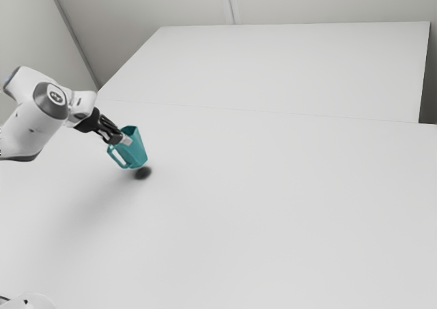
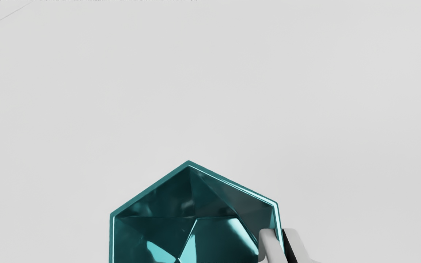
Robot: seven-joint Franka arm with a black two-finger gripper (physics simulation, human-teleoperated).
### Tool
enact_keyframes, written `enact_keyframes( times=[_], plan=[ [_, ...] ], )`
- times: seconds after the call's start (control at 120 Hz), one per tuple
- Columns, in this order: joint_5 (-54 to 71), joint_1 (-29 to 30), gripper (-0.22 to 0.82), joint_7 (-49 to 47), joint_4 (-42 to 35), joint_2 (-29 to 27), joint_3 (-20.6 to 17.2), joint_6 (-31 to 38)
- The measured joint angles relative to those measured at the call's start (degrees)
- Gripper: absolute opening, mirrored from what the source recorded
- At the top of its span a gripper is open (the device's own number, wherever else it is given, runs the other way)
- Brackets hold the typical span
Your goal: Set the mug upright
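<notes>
Gripper (image 1: 123,140) pinching teal mug (image 1: 137,151)

Exterior view: the mug is hanging just above the table (image 1: 273,207), leaning slightly, its mouth facing up and its handle (image 1: 115,158) pointing toward the exterior view's left.

Wrist view: the fingers (image 2: 272,244) are clasping the mug's wall, one inside, one outside.

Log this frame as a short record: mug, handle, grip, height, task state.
mug: teal, faceted; opening up, body leaning slightly in the exterior view
handle: toward the exterior view's left
grip: gripper shut on the mug's wall, one finger inside, one outside
height: raised above the white table, dark shadow below
task state: not yet standing on the table
</notes>
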Motion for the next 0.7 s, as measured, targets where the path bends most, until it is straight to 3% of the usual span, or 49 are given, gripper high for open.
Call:
enact_keyframes(
  times=[0.317, 0.7],
  plan=[
    [-3.4, 0.0, -0.18, 0.4, -5.9, -4.9, -3.1, 3.0],
    [-7.4, -2.9, -0.18, 1.1, -10.2, -9.1, -3.4, 4.6]
  ],
)
